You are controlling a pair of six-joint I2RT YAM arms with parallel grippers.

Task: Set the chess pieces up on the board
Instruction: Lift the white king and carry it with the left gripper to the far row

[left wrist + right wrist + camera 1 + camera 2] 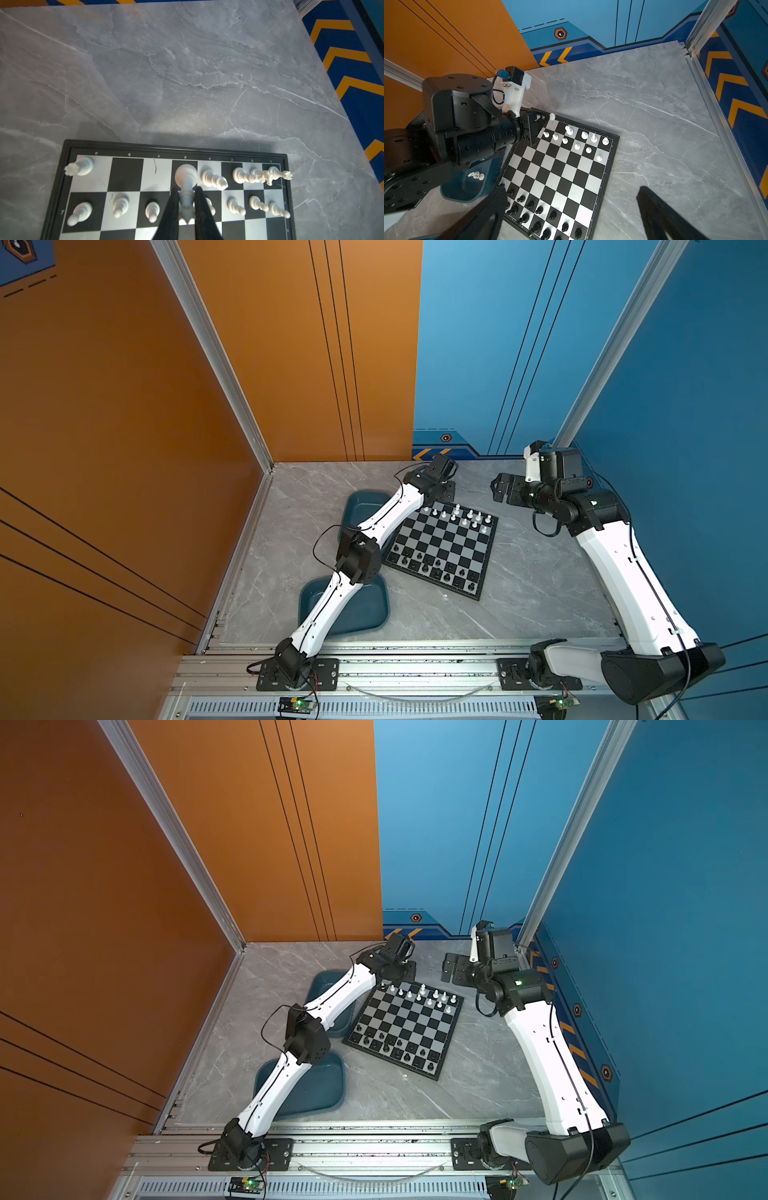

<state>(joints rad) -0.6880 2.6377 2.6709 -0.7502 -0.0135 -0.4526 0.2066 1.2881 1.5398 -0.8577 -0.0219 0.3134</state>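
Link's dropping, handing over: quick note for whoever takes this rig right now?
Left hand: shut on a white piece, held over the board's white back row.
Right hand: open, empty, off the board.
Done: black pieces and most white pieces stand on it.
To do: set down the held piece; fill two bare back-row squares from spare whites in the teal tray.
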